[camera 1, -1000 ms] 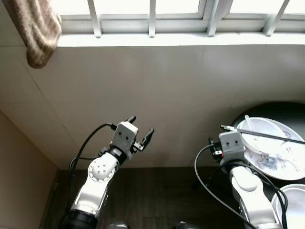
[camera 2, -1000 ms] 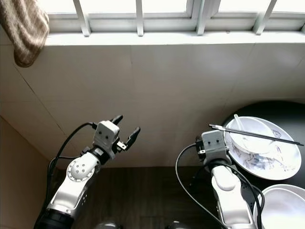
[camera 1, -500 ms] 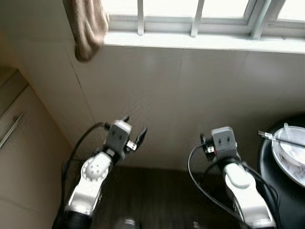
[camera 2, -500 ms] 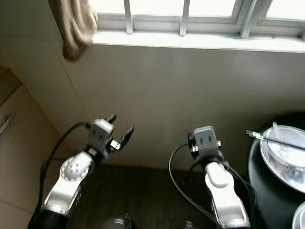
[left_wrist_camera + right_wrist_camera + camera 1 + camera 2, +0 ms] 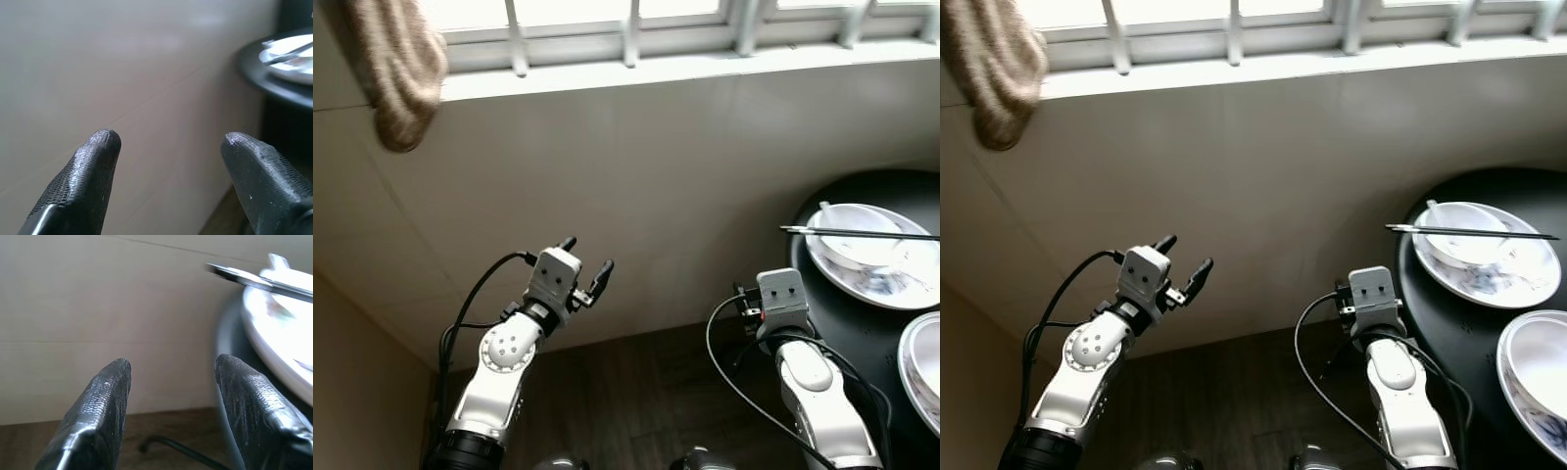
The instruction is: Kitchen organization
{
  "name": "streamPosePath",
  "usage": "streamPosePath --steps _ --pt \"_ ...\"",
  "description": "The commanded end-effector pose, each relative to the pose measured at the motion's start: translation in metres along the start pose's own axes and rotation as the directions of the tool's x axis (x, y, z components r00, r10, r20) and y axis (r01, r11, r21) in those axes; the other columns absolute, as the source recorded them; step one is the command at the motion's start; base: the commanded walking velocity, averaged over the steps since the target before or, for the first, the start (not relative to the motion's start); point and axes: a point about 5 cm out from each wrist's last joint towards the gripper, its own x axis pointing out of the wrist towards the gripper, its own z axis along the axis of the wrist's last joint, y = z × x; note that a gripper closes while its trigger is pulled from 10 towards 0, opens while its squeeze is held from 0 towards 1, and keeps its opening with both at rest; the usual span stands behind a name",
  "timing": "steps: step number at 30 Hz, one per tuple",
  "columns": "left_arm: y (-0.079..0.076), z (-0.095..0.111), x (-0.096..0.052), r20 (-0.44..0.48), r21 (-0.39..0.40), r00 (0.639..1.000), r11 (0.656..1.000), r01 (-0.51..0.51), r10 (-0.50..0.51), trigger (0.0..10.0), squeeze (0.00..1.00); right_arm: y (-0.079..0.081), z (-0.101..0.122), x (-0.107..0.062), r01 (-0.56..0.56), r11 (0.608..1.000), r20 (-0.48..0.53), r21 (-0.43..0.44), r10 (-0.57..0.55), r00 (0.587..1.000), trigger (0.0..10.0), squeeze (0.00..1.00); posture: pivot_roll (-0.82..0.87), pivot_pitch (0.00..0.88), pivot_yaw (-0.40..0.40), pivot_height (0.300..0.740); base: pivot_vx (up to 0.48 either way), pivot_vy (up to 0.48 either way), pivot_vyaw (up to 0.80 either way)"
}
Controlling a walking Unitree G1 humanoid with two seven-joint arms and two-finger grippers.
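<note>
Chopsticks (image 5: 1472,232) lay across the bowl (image 5: 1469,248) on the plate (image 5: 1489,279), ahead-right of the right gripper (image 5: 168,396), fingers apart and empty; left gripper (image 5: 583,266), likewise apart, faced the wall (image 5: 685,186), probably pre-approach.

Glossy white ceramic plate (image 5: 876,282), glossy black table (image 5: 847,318), matt fuzzy cloth towel (image 5: 396,69), dark wood floor (image 5: 636,401)

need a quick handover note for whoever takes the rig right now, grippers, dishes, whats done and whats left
Left gripper: open, empty, raised toward the tiled wall.
Right gripper: open, empty, near the edge of the black round table.
On the table: a plate holding a bowl with a spoon in it, chopsticks laid across the bowl; a second dish nearer the robot.
Done: nothing picked up that shows.
Left: all the dishes.
</note>
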Motion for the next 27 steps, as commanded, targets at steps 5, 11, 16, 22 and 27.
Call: streamPosePath --steps 5,11,16,22,27 --pt "0.006 0.001 -0.001 -0.005 0.015 1.000 1.000 -0.008 0.008 10.0 0.00 0.002 0.003 0.000 0.000 1.000 0.008 0.016 0.000 1.000 10.0 0.00 0.04 0.000 -0.011 0.740 0.000 0.000 -0.80" --pt "0.005 0.001 -0.001 -0.006 0.014 1.000 1.000 -0.009 0.009 10.0 0.00 0.002 0.019 -0.001 0.016 0.990 0.130 -0.144 0.002 0.991 10.0 0.00 0.04 0.000 -0.013 0.740 0.000 0.000 -0.80" --pt "0.005 0.001 0.000 -0.006 0.013 1.000 1.000 -0.010 0.010 10.0 0.00 0.001 0.024 -0.001 0.057 0.971 0.175 -0.234 -0.016 0.984 10.0 0.00 0.04 0.000 -0.016 0.740 0.000 0.000 -0.41" --pt "0.005 0.001 0.000 -0.006 0.011 1.000 1.000 -0.011 0.011 10.0 0.00 -0.005 0.018 0.002 0.107 0.966 0.133 -0.235 -0.077 0.988 10.0 0.00 0.05 0.000 -0.019 0.740 0.000 0.000 0.00" --pt "0.005 0.000 0.000 -0.007 0.009 1.000 1.000 -0.009 0.009 10.0 0.00 -0.008 0.015 0.003 0.123 0.975 0.113 -0.186 -0.103 0.988 10.0 0.00 0.05 0.000 -0.019 0.740 0.000 0.000 -0.48"
